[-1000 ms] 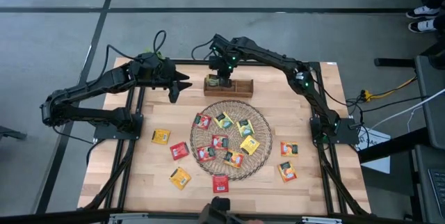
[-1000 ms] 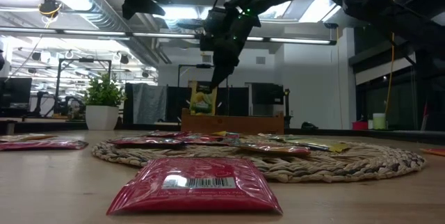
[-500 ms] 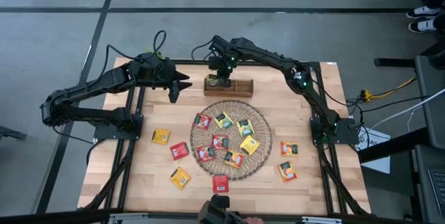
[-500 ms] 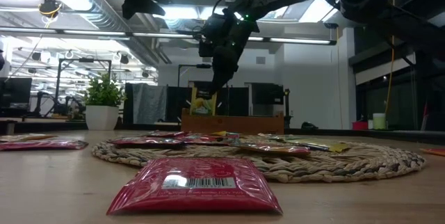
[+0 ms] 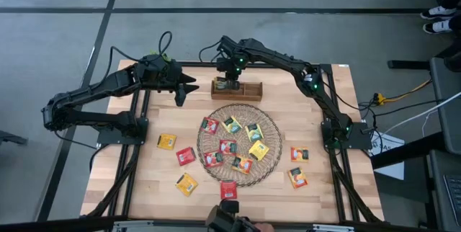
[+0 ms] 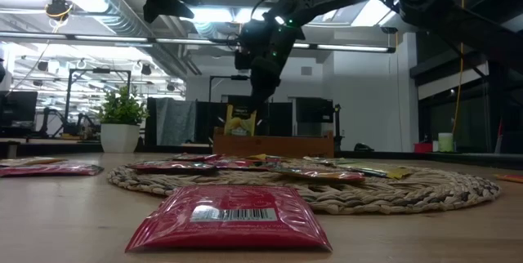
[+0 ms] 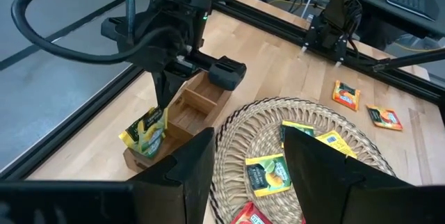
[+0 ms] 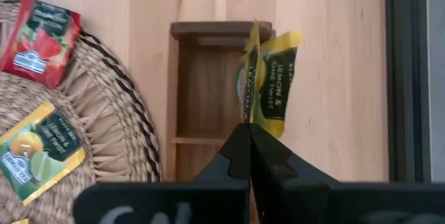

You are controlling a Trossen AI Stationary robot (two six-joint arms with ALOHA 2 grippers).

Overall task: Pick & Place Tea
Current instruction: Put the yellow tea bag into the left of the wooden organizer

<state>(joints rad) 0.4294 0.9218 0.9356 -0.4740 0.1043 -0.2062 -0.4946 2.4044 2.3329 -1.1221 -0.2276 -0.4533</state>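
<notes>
Barely shifted since a second ago, right gripper (image 8: 247, 132) stays clenched on a yellow lemon tea sachet (image 8: 270, 83), standing it upright in the wooden box's (image 7: 186, 110) end compartment | left gripper (image 5: 186, 88) waits nearby, released | other sachets cover wicker mat (image 5: 268, 161)

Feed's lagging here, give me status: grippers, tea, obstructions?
Right gripper shut on yellow sachet, over wooden box. Left gripper open, waiting beside the box. Nothing in the way.

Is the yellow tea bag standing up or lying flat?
Standing up: the yellow tea bag hangs on edge over the wooden box, pinched by the right hand.
</notes>
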